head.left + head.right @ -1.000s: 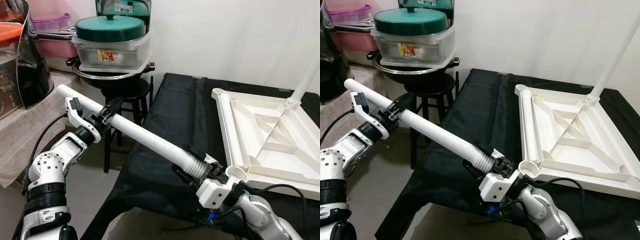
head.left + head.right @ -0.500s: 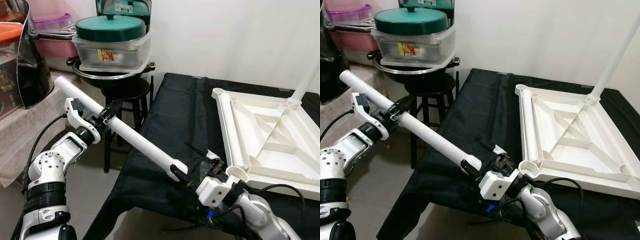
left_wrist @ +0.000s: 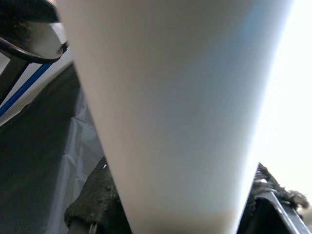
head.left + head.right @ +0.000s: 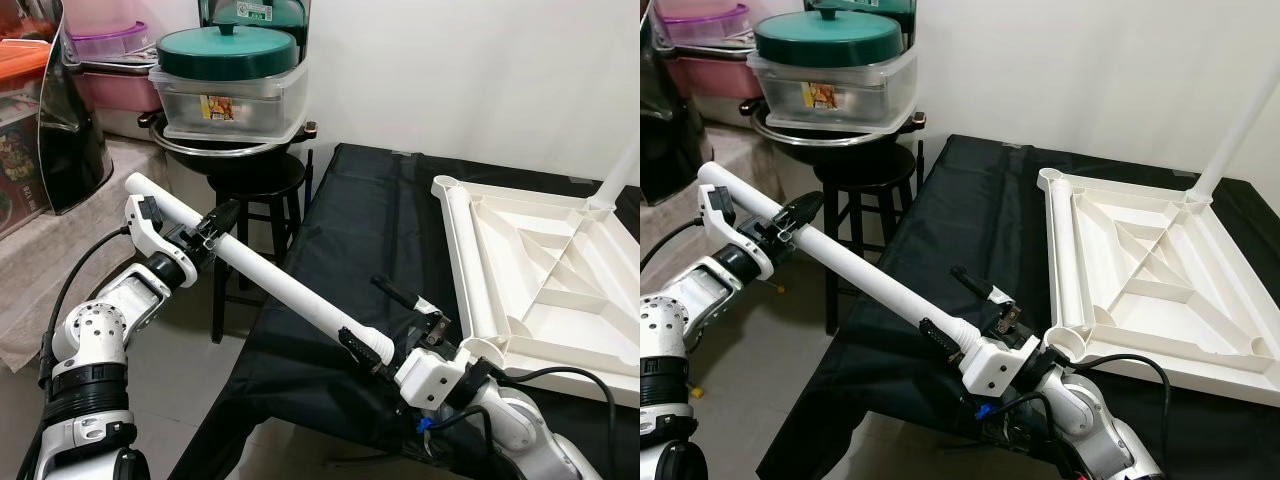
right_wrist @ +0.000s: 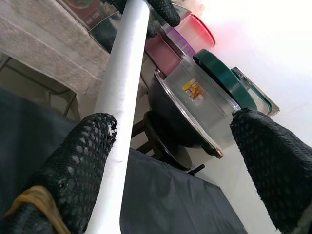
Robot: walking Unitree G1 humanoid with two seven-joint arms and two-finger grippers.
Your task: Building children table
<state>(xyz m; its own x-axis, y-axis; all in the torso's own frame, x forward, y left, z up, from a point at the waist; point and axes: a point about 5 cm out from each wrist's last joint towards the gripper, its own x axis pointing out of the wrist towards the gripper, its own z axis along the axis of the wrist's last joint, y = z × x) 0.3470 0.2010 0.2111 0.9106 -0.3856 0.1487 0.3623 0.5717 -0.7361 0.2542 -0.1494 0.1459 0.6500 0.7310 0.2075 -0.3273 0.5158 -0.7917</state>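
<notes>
A long white table leg (image 4: 285, 290) slants from the left side down toward the near corner of the upturned white tabletop (image 4: 540, 280). My left gripper (image 4: 215, 232) is shut on the leg near its upper end; in the left wrist view the leg (image 3: 170, 107) runs between the pads (image 3: 90, 200). My right gripper (image 4: 385, 320) is open beside the tabletop's near corner socket (image 4: 485, 350). The leg's lower end lies against one of its fingers (image 5: 73, 161), and the other finger (image 5: 273, 161) stands well apart. Another white leg (image 4: 625, 165) stands at the tabletop's far corner.
The tabletop lies on a table draped in black cloth (image 4: 350, 230). To the left stands a dark stool (image 4: 250, 185) bearing a wok and a clear box with a green lid (image 4: 225, 75). A cloth-covered counter (image 4: 60, 240) with tubs stands further left.
My right gripper, shut on the leg's ribbed lower end a second ago, has opened wide. The leg's lower end now rests against one finger. My left gripper keeps its hold.
</notes>
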